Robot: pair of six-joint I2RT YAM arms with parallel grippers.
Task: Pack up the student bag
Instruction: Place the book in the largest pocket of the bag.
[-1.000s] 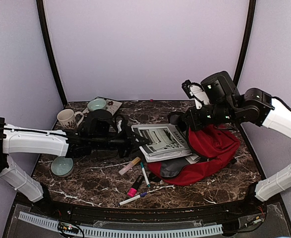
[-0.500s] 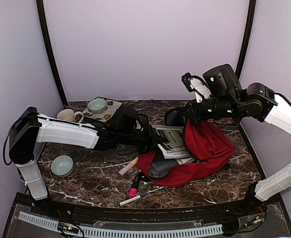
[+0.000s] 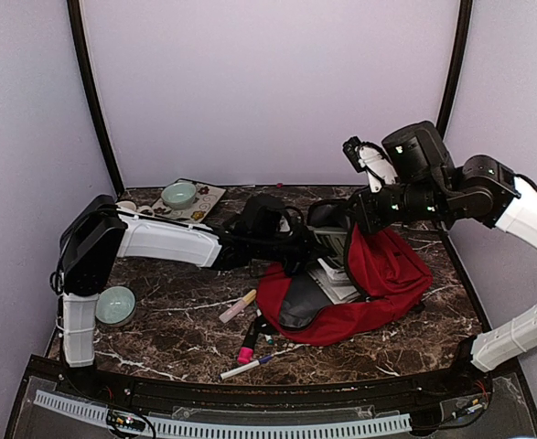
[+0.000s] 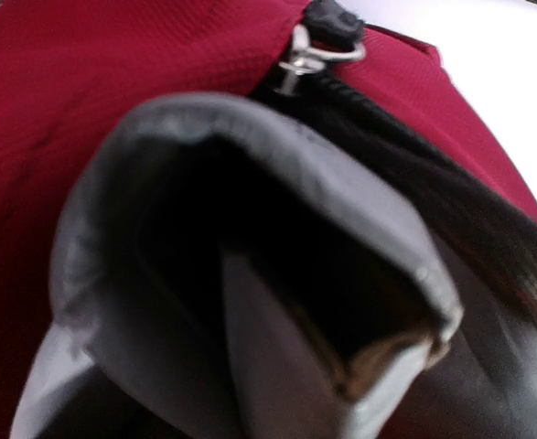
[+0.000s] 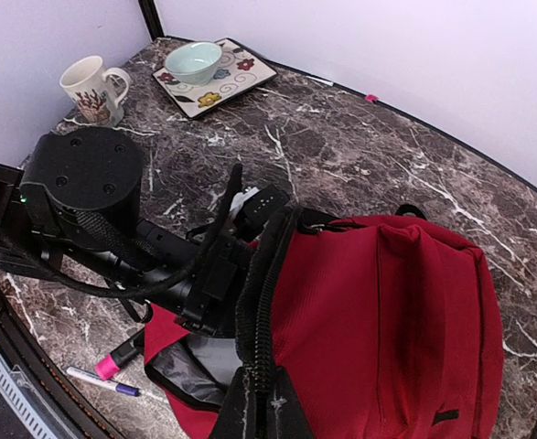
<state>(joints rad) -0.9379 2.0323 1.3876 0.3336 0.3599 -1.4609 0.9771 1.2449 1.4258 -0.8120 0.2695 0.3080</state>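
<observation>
At the left, a pale green bowl sits near and a mug and flowered tray sit far, with markers strewn mid-table. The left gripper reaches into the mouth of the student bag, jaws closed on the papers it is sliding inside. The bag lies right of centre, its mouth facing left and its zip edge pinched and held up by the right gripper.

student bag: on the table, right of centre
papers: in the bag's mouth
markers: near-left of bag
plate: far left, bowl on it
second bowl: near left
</observation>
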